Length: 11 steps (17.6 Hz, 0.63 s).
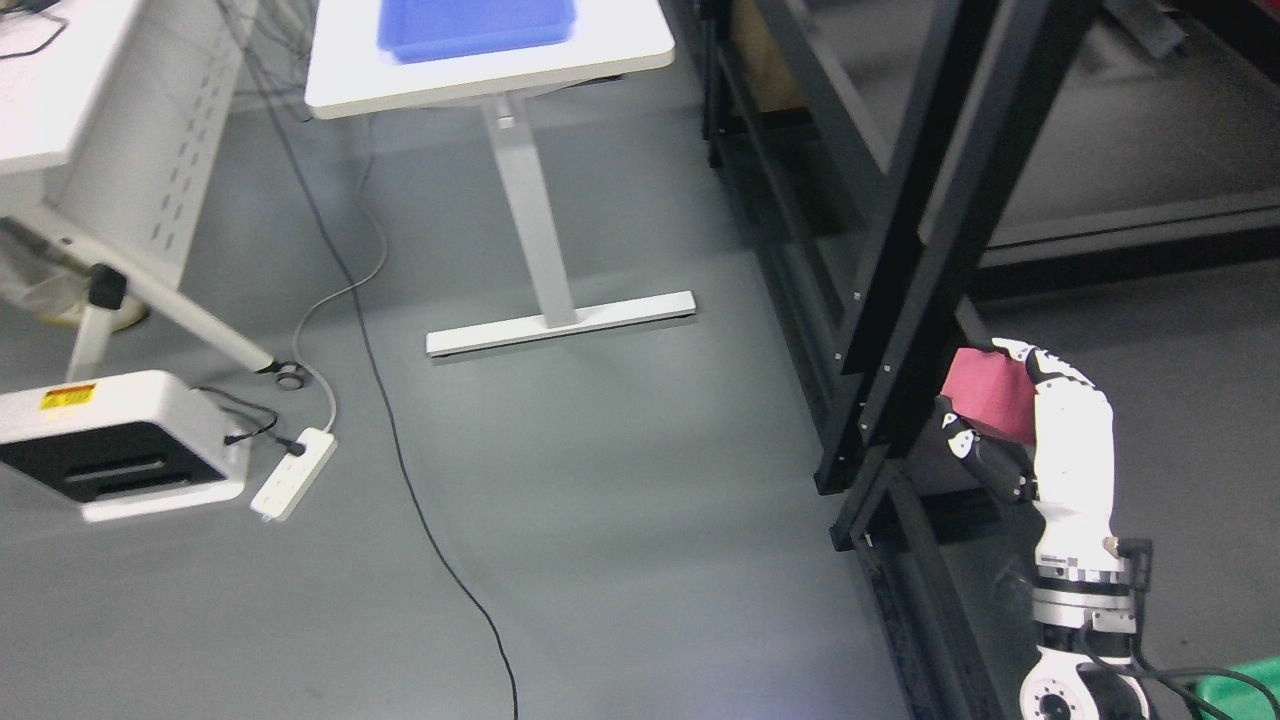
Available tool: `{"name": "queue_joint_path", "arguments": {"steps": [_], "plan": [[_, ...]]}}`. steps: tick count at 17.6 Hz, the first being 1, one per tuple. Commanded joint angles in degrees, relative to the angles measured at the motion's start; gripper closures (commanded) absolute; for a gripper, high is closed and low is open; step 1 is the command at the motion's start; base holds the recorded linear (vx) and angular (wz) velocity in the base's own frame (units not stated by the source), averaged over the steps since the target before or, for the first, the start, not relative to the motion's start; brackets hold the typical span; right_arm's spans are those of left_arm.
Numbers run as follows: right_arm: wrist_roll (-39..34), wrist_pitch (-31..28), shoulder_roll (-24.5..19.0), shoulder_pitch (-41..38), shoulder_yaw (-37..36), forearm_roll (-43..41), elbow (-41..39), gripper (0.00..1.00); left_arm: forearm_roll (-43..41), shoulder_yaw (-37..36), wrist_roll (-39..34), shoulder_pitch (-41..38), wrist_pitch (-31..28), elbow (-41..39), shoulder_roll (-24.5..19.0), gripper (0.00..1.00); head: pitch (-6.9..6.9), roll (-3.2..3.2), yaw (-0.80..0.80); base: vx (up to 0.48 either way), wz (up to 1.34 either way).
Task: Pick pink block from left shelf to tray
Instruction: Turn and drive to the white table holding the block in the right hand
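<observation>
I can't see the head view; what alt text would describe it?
The robot's right hand, at lower right, grips a pink block beside a black shelf frame. Across the grey floor, a blue tray sits on a white table at the top.

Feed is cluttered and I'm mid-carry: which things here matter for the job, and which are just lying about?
Job:
- pink rectangular block, gripped in the right hand
- blue plastic tray on the white tabletop
- black metal shelf frame

Lying about:
- white power strip on the floor
- black floor cable
- white box-shaped device
</observation>
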<state>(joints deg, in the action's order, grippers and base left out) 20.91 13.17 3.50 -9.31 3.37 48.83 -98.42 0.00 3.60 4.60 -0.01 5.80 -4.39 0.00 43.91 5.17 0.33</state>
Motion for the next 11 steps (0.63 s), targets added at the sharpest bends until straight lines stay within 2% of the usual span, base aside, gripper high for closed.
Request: {"name": "queue_joint_path", "arguments": {"steps": [1, 5, 11], "plan": [[0.0, 0.0, 0.0, -0.1, 0.0, -0.1, -0.1, 0.96, -0.1, 0.0, 0.0, -0.5, 0.0, 0.0, -1.0, 0.0, 0.0, 0.0, 0.0, -0.099, 0.79], [0.0, 0.0, 0.0, 0.0, 0.0, -0.1, -0.1, 0.96, -0.1, 0.0, 0.0, -0.5, 0.0, 0.0, -1.0, 0.0, 0.0, 0.0, 0.0, -0.084, 0.68], [0.0, 0.0, 0.0, 0.0, 0.0, -0.1, -0.1, 0.96, -0.1, 0.0, 0.0, -0.5, 0.0, 0.0, -1.0, 0.0, 0.0, 0.0, 0.0, -0.051, 0.39]]}}
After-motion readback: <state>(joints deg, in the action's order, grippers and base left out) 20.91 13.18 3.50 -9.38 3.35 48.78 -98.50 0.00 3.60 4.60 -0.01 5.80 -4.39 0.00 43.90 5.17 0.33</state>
